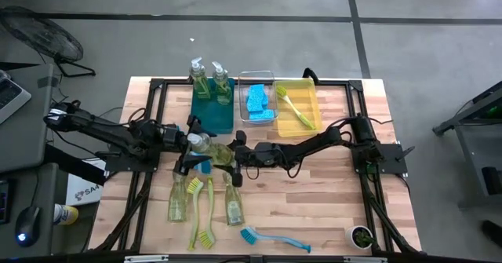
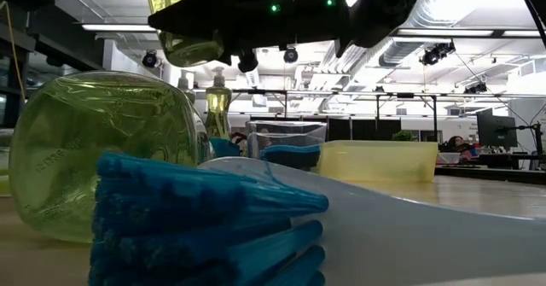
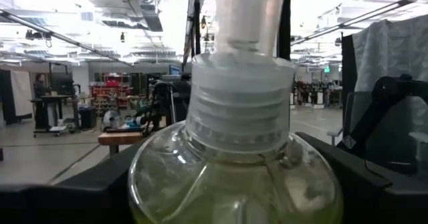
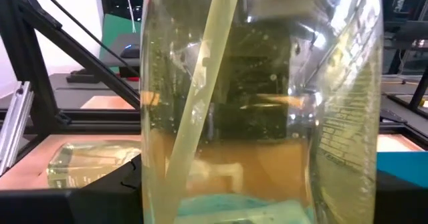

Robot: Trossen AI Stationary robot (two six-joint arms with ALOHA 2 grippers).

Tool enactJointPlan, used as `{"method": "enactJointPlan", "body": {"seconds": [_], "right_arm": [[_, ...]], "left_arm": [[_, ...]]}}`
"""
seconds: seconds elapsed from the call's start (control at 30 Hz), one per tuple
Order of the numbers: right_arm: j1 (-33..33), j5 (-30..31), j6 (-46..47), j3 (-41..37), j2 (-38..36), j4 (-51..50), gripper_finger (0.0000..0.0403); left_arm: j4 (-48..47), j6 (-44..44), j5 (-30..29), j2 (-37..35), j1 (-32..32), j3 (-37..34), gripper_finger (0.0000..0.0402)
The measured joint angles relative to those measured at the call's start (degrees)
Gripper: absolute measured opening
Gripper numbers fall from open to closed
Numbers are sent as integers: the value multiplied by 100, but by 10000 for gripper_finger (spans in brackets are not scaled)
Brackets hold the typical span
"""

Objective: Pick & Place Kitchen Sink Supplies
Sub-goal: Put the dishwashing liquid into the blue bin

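Observation:
A clear pump bottle of yellow-green soap (image 1: 210, 147) is up in the air between both grippers; the low view shows its base (image 2: 183, 26) well above the table. My left gripper (image 1: 193, 143) reaches in from the table's left and is shut on it. My right gripper (image 1: 233, 156) comes from the right and is shut on its body. In the left wrist view the bottle's neck and pump (image 3: 241, 83) fill the picture. In the right wrist view I see its body and dip tube (image 4: 261, 103). A blue sponge (image 1: 202, 166) lies on the table below. My left gripper has the soap bottle at its rounded shoulder (image 3: 160, 177), just under the ribbed white collar, pinched with one finger on each side. The fingers come in level from the table's left. The bottle is lifted clear. My right gripper has the bottle's body (image 4: 160, 184) between its two fingers, one on each side wall. It comes in roughly level from the table's right. The bottle hangs clear of the table.
Two soap bottles (image 1: 210, 81) stand in the teal bin (image 1: 223, 118). Blue sponges (image 1: 260, 101) fill the clear bin, and a yellow-green brush (image 1: 295, 110) lies in the yellow bin. Near me lie two bottles (image 1: 178, 202) (image 1: 234, 205), two yellow-green brushes (image 1: 202, 216) and a blue brush (image 1: 271, 238).

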Motion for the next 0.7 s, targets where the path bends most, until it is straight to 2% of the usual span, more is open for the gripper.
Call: {"method": "enactJointPlan", "body": {"seconds": [0.2,0.7], "right_arm": [[2,-4,16,0,0,-24,253],[0,-13,31,0,0,-48,253]], "left_arm": [[-65,-11,-42,0,0,2,256],[-82,10,-61,-4,-2,2,255]]}}
